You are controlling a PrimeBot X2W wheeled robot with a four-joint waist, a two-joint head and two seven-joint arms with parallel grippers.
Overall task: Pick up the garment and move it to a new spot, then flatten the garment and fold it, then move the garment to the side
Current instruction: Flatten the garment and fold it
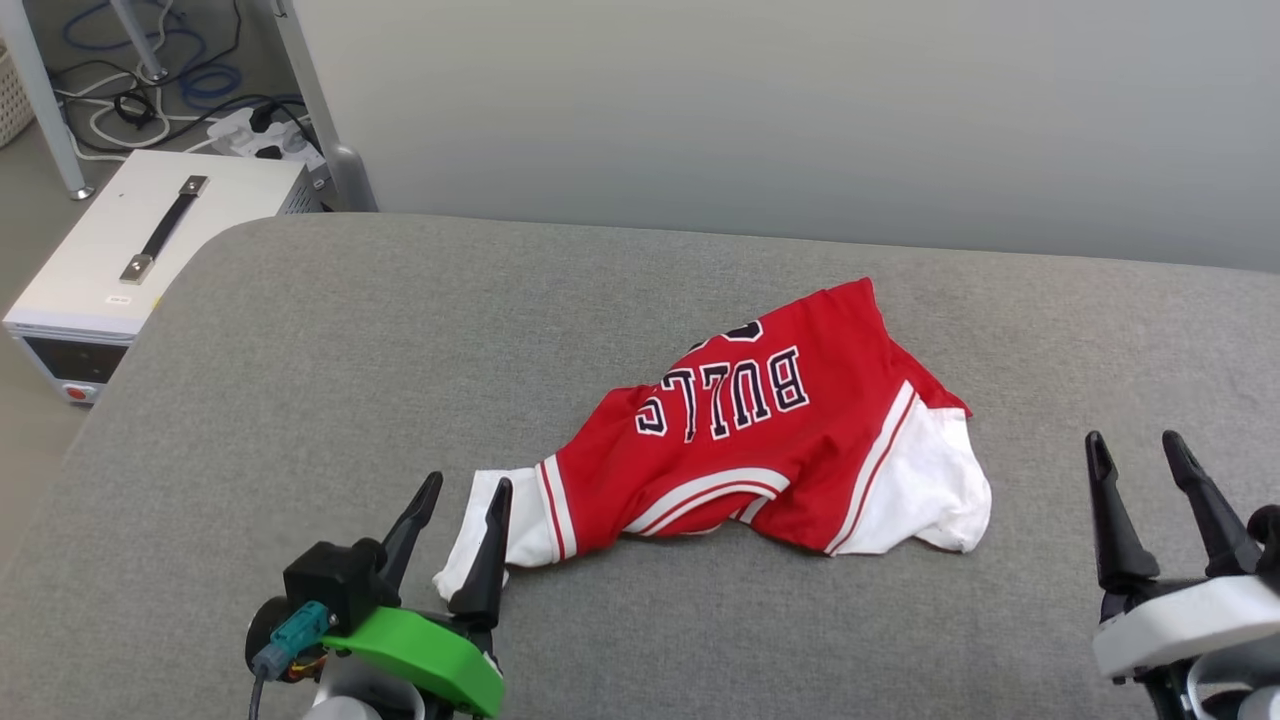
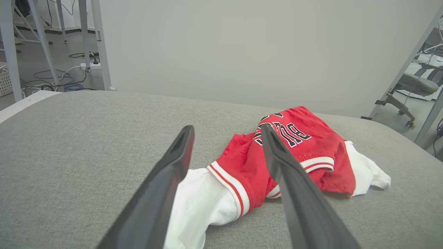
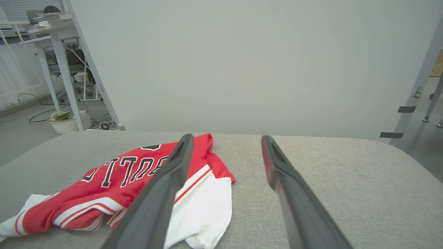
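Observation:
The garment [image 1: 760,430] is a red jersey with white sleeves and black "BULLS" lettering, lying crumpled on the grey padded table [image 1: 300,350], right of centre. My left gripper [image 1: 465,495] stands open at the lower left, its fingertips just over the end of the white left sleeve. In the left wrist view the garment [image 2: 297,152] lies ahead between and beyond the open fingers [image 2: 162,186]. My right gripper [image 1: 1135,448] is open at the lower right, apart from the garment. The right wrist view has the garment [image 3: 138,186] to the left of its fingers [image 3: 294,193].
A white equipment box [image 1: 140,250] with a black handle stands on the floor off the table's left edge, with cables and a power strip [image 1: 260,130] behind it. A grey partition wall [image 1: 800,110] runs along the table's far edge.

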